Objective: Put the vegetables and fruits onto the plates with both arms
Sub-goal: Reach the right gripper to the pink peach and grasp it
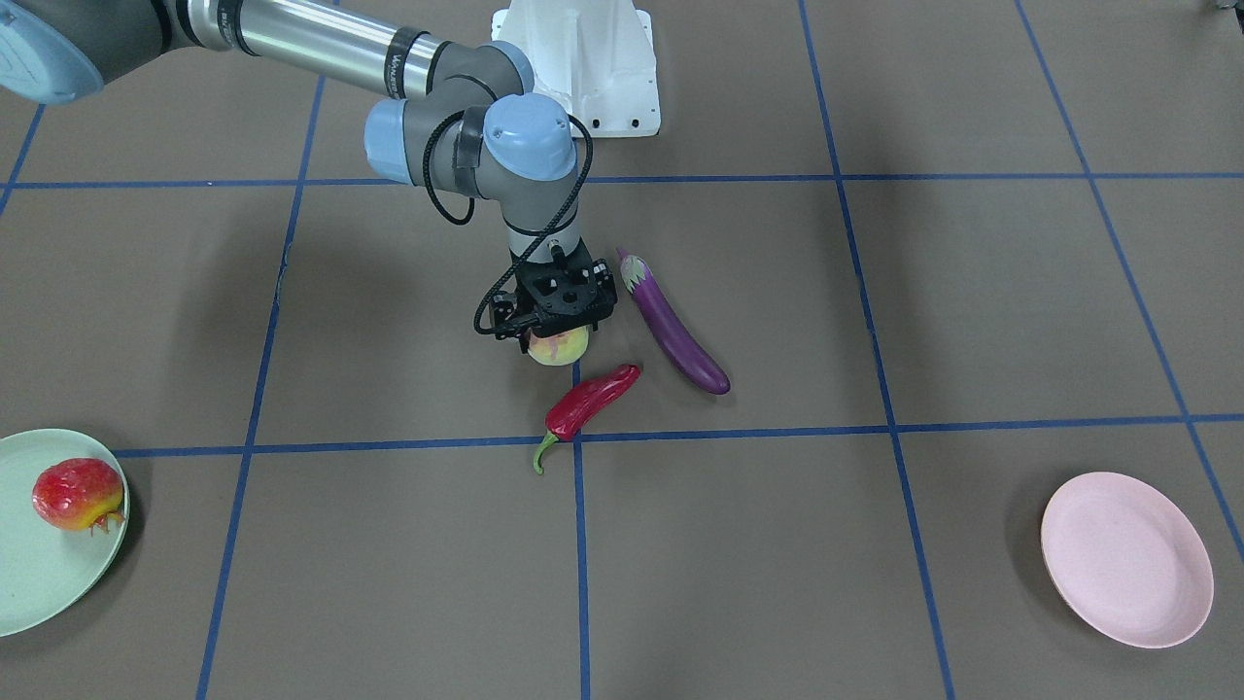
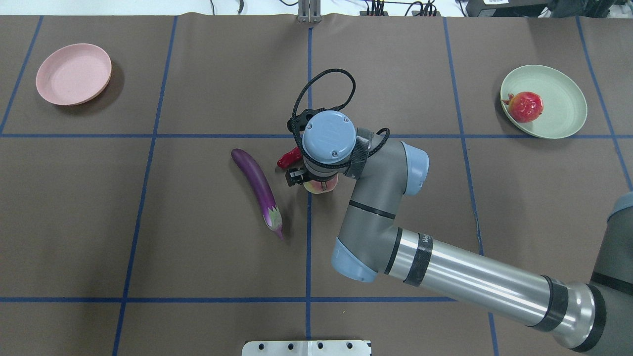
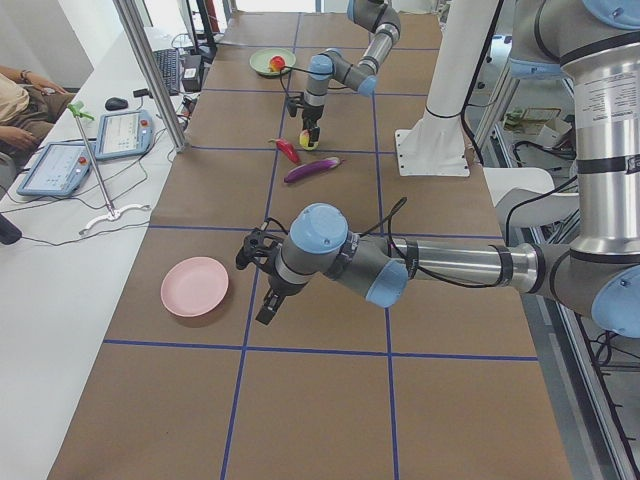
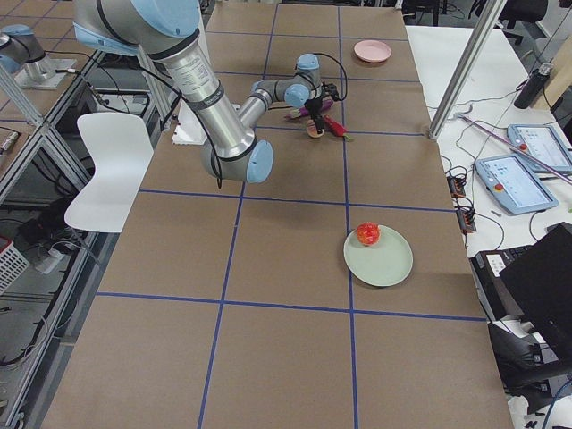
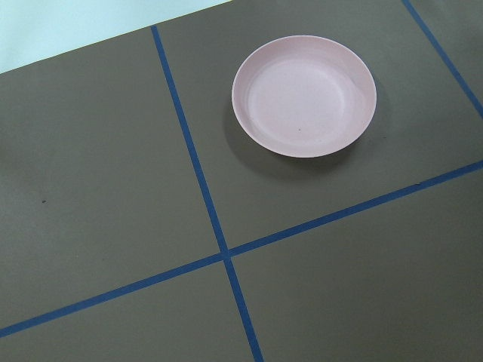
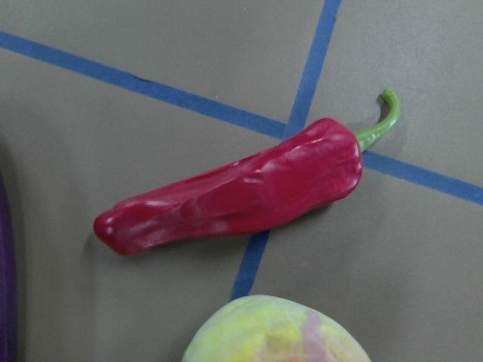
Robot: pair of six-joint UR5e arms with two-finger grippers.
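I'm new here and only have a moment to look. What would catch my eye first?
The right arm reaches to mid-table, its tool down over the peach, with the red chili and purple eggplant lying close beside. The pomegranate already sits on the green plate at one table end; the pink plate at the other end holds nothing.

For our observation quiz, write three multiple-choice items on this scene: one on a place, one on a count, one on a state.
1. Where is the pomegranate? A on the green plate; B hanging in mid-air; C out of sight.
2. How many foods sit on plates? A none; B one; C three.
3. The pink plate is: A stacked; B upside down; C empty.
Answers: 1 A, it rests inside that plate's rim. 2 B, only the pomegranate is plated. 3 C, its inside shows bare.
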